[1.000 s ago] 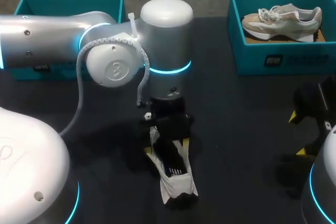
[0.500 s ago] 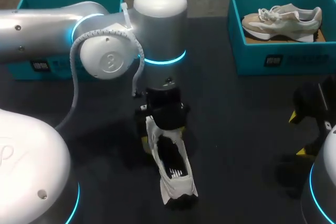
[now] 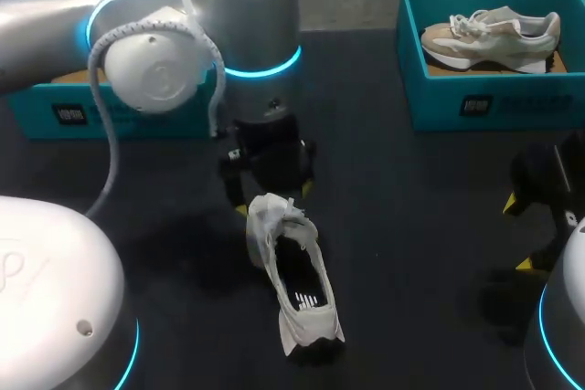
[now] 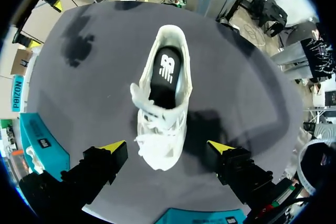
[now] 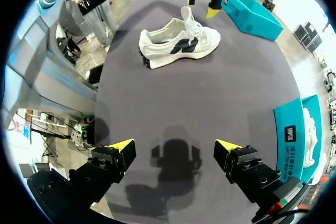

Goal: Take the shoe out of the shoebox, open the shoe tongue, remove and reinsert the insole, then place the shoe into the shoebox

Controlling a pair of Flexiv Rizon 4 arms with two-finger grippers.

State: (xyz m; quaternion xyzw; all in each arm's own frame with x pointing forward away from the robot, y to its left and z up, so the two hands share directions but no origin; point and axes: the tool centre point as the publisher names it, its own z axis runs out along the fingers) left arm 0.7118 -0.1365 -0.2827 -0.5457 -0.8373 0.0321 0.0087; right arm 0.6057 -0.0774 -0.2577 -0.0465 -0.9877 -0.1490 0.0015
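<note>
- Jaws of the left arm stand apart and hold nothing; the yellow fingertips hang well above the toe end of the white lace-up sports shoe and do not touch it.
- The left arm enters from the left side of the head view, with its wrist hanging just beyond the toe of the shoe.
- Jaws of the right arm also stand apart and empty; the yellow fingertips hang over a bare part of the dark tabletop.
- The right arm's jaws are well apart from the shoe, near the right edge in the head view.
- The shoe stands upright on its sole on the tabletop, outside both boxes, toe toward the left arm and heel toward the robot.
- A black insole lies inside the shoe and shows through the wide opening; bunched white laces lie just ahead of it.
- One teal cardboard shoebox at the far right holds a beige sports shoe lying on its side.
- A second teal cardboard shoebox stands at the far left, partly hidden behind the left arm; its contents cannot be told.
</note>
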